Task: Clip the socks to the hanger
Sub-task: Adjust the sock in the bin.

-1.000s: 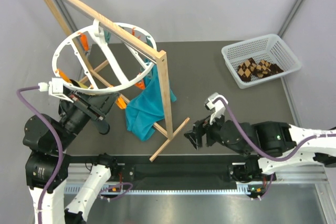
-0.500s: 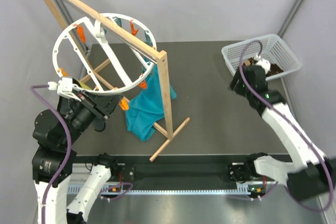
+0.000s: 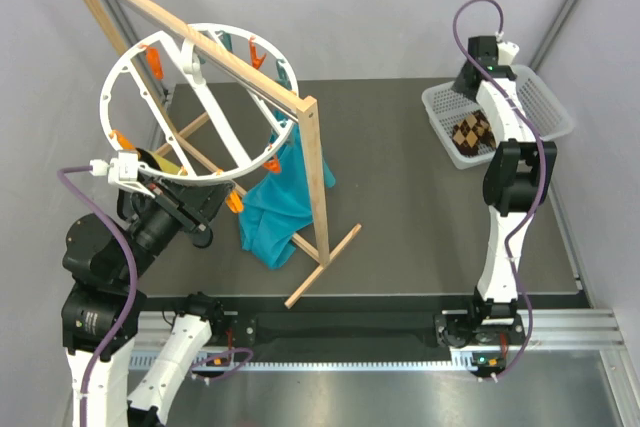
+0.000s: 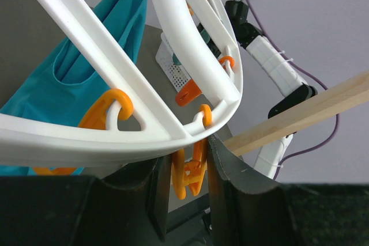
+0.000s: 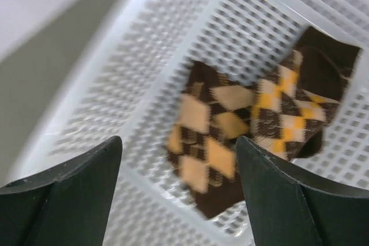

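Observation:
The white round hanger (image 3: 195,102) hangs on the wooden frame, tilted, with orange clips round its rim. My left gripper (image 3: 213,203) is at its near rim. In the left wrist view my left gripper (image 4: 189,168) is shut on one orange clip (image 4: 193,171) that hangs under the hanger's rim (image 4: 115,142). The argyle socks (image 3: 472,132) lie in the white mesh basket (image 3: 550,107). My right gripper (image 3: 468,82) is open and empty above the basket's left end. In the right wrist view my right gripper (image 5: 179,142) hovers over the socks (image 5: 216,139), apart from them.
The wooden frame (image 3: 312,157) stands across the left half of the table. A teal cloth (image 3: 275,202) hangs from the hanger beside the frame's post and also shows in the left wrist view (image 4: 86,67). The basket (image 5: 144,79) sits at the back right corner.
My right arm has swung from the table's near middle out to the basket and now stands above it. My left gripper tilted the hanger's near rim down a second ago and has held still since.

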You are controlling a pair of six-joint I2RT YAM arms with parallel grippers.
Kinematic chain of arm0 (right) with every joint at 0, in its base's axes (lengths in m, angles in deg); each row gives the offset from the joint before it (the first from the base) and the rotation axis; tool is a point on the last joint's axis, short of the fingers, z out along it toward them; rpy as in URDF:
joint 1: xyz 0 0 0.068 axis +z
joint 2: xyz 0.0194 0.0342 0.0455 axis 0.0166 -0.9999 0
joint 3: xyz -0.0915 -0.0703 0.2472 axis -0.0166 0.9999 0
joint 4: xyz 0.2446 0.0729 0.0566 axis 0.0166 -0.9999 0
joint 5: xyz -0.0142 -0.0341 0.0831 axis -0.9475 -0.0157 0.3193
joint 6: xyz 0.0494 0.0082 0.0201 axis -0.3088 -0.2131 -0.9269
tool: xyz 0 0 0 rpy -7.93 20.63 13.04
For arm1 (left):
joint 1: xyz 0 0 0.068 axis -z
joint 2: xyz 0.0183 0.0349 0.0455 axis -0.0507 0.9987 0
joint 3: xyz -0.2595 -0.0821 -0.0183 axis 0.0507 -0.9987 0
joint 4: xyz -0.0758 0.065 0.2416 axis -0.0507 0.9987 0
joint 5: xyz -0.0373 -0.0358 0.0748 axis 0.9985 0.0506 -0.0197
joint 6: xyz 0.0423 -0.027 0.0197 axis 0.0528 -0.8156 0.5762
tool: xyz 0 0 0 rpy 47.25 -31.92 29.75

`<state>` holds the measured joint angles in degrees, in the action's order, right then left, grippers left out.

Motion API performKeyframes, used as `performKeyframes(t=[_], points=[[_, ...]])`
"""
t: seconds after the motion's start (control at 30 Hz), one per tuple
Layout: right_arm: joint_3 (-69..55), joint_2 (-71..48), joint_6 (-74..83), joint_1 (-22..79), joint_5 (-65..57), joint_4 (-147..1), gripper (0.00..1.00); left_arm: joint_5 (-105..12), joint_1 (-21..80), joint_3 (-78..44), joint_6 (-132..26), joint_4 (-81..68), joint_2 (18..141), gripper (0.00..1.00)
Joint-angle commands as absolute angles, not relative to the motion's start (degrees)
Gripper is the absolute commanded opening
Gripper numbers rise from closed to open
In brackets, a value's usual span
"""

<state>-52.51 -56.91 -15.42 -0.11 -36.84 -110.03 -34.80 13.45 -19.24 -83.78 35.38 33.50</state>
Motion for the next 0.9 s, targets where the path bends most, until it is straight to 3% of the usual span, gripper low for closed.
performKeyframes(t=[0.0,0.27,0.37,0.4,0.47,0.5,0.6,0.67,0.87], points=[[-55.89,-59.3,-14.54,-3.23,-43.11,-115.86,0.79,-34.33,13.27,-18.9,-82.56,35.66,32.81,0.0],[-45.0,-58.61,-14.72,-5.25,-44.43,-110.6,0.77,-34.16,13.27,-18.29,-81.69,36.1,33.43,0.0],[-43.41,-58.95,-14.37,-5.78,-44.87,-109.19,0.68,-34.07,13.27,-18.37,-81.86,36.19,33.34,0.0],[-43.58,-59.22,-14.1,-6.05,-44.79,-109.18,0.5,-34.16,13.27,-18.37,-81.77,36.1,33.34,0.0],[-44.37,-59.57,-13.49,-6.48,-44.7,-109.45,0.38,-34.24,13.27,-18.11,-81.42,36.54,33.51,0.0],[-44.72,-59.31,-12.96,-6.57,-44.79,-109.36,0.26,-34.24,13.36,-18.11,-81.42,36.63,33.51,0.0],[-46.22,-57.03,-11.29,-6.66,-45.75,-109.19,0.04,-33.98,13.54,-17.93,-81.51,36.54,33.69,0.0],[-45.26,-54.49,-10.76,-6.66,-44.36,-107.96,0.0,-33.98,13.54,-17.93,-81.6,36.54,33.87,0.0],[-44.2,-45.52,-13.83,-7.8,-32.23,-103.65,0.0,-33.19,13.54,-17.58,-81.86,35.75,33.78,0.0]])
